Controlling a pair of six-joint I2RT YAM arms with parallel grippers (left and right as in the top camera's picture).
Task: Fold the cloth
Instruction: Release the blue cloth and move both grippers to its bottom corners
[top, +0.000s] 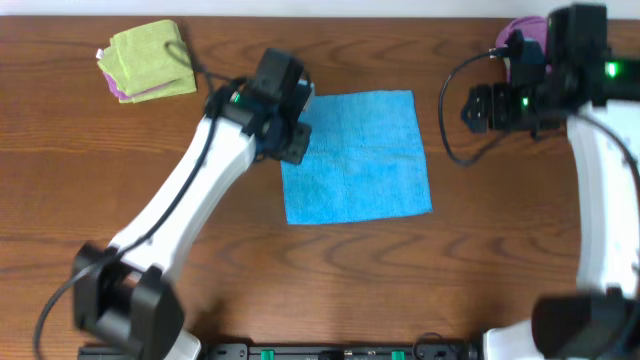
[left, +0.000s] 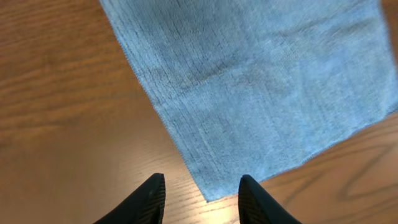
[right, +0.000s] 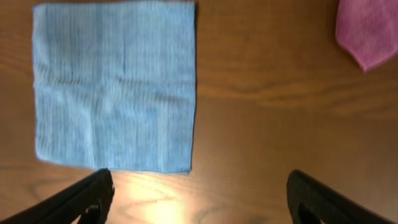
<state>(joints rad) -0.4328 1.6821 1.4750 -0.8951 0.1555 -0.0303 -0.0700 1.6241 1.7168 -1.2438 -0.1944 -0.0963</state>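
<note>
The sky-blue cloth (top: 360, 160) lies spread flat on the brown table (top: 500, 250), with faint fold creases across it. My left gripper (top: 293, 140) hangs over the cloth's left edge near its far corner. In the left wrist view, a corner of the cloth (left: 261, 81) points into the gap between the two dark fingers (left: 151, 200), and the left gripper (left: 202, 200) is open and holds nothing. My right gripper (top: 468, 106) hovers right of the cloth, off its edge. It stands wide open (right: 199, 196) over bare wood, with the cloth (right: 115, 87) ahead on its left.
A lime-green folded cloth (top: 150, 60) with some purple under it lies at the far left. A purple cloth (top: 520, 35) sits at the far right by the right arm, and its edge shows as the purple cloth (right: 367, 28) in the right wrist view.
</note>
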